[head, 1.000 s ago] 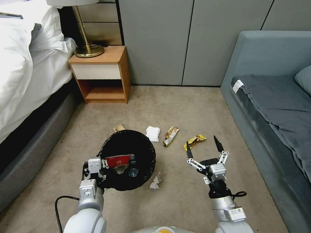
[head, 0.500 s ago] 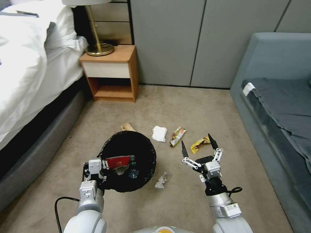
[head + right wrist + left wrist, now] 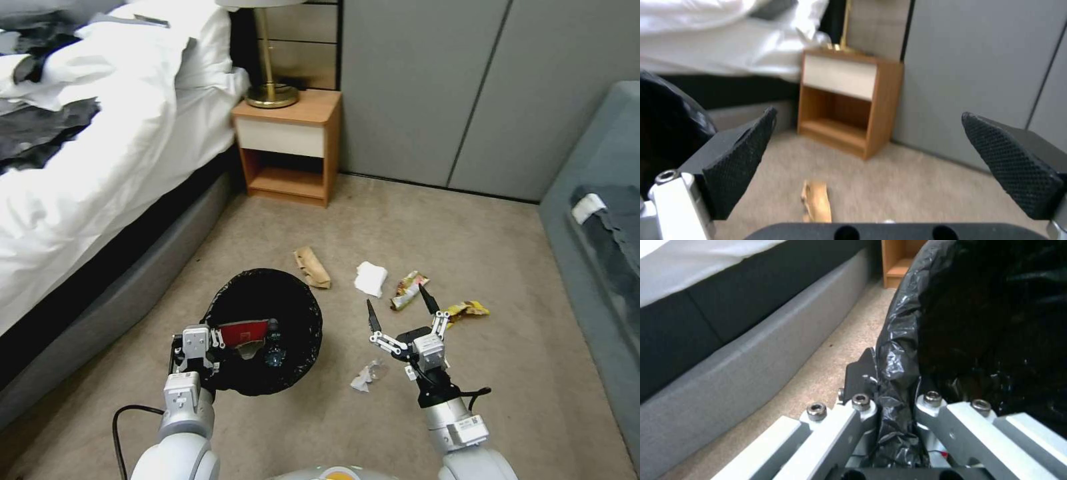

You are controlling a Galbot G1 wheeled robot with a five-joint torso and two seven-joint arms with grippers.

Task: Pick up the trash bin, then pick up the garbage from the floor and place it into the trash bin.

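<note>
The trash bin [image 3: 293, 320], with its black liner over the rim, hangs just above the carpet at my left. My left gripper [image 3: 208, 339] is shut on its near rim, and the left wrist view shows the liner [image 3: 951, 323] pinched in that gripper [image 3: 896, 406]. A red carton [image 3: 240, 332] and a small bottle [image 3: 272, 353] lie inside. Garbage on the floor: a brown paper scrap [image 3: 312, 267] [image 3: 816, 201], a white tissue [image 3: 371, 278], two snack wrappers [image 3: 407, 290] [image 3: 469, 308] and a crumpled clear piece [image 3: 365, 377]. My right gripper [image 3: 399, 305] [image 3: 876, 166] hangs open above the carpet between them.
A bed [image 3: 80, 167] with white bedding and a grey base runs along the left. A wooden nightstand [image 3: 290, 150] [image 3: 849, 103] with a brass lamp [image 3: 270, 93] stands against the grey wall. A grey sofa [image 3: 600, 233] borders the right side.
The camera has swung left: bed and nightstand slid right in the picture, the sofa toward the edge. The right gripper, still open, now hangs left of the yellow wrapper. The bin stays held.
</note>
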